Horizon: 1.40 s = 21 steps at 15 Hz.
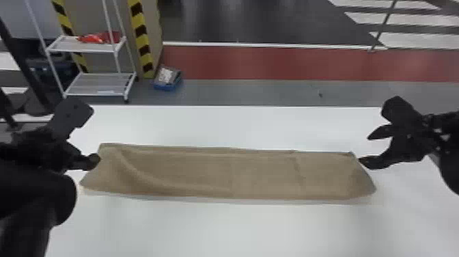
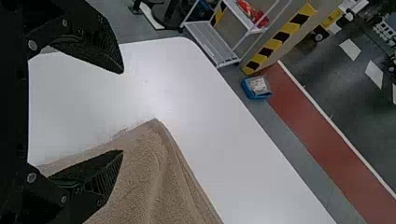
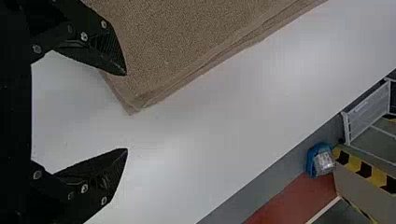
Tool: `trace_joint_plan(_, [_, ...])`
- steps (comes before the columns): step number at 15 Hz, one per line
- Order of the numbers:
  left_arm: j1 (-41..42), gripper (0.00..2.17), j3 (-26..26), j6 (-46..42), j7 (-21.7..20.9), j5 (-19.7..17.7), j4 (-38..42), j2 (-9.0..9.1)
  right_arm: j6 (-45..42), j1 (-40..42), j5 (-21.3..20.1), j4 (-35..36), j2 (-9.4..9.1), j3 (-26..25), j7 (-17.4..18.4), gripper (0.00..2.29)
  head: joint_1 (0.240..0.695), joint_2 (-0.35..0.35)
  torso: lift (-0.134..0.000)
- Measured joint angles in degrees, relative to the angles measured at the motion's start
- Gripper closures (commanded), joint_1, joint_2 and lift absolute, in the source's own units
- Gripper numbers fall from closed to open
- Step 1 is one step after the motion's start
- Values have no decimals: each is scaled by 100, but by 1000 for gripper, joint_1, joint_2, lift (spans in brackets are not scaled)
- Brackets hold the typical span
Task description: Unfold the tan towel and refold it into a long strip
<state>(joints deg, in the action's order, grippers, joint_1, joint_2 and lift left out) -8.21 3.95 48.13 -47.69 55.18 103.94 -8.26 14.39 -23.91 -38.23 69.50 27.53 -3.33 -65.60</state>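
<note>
Tan towel (image 1: 239,174) lies in a long strip, a curved ridge leftward; left claw (image 1: 84,146), right claw (image 1: 369,149) spread.

Towel (image 1: 266,176) tan. Worktop (image 1: 222,225) white. Post (image 1: 140,36) with yellow and black stripes. Floor strip (image 1: 273,63) red. Pincers black.Towel (image 1: 266,176) tan. Worktop (image 1: 222,225) white. Post (image 1: 140,36) striped yellow and black. Floor strip (image 1: 273,63) red.

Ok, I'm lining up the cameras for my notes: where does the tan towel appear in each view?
Head view: tan towel across the middle, a long strip.
Left wrist view: its left end, one corner just ahead of the open jaws.
Right wrist view: its right end, likewise ahead of the open jaws.
Shared landmark: blue bin beside the black-and-yellow stripes.
</note>
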Motion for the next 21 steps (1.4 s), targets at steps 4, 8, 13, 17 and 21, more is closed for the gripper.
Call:
trace_joint_plan(4, [196,130,504,106,-216,-600,208,-2,25,389,148,445,39,-284,2,53,695,-41,-123])
trace_joint_plan(8, [288,130,602,244,-62,-849,227,25,51,603,161,542,-90,-220,3,60,695,-20,-123])
trace_joint_plan(13, [417,137,681,246,-38,-870,234,8,56,700,-251,566,-83,-24,-2,66,695,-10,-123])
trace_joint_plan(17, [436,137,704,246,45,-913,247,18,138,812,-432,630,23,-13,-12,70,695,-25,-123])
trace_joint_plan(21, [449,140,662,252,361,-966,249,49,168,951,-367,824,105,-312,-10,73,695,-43,-123])
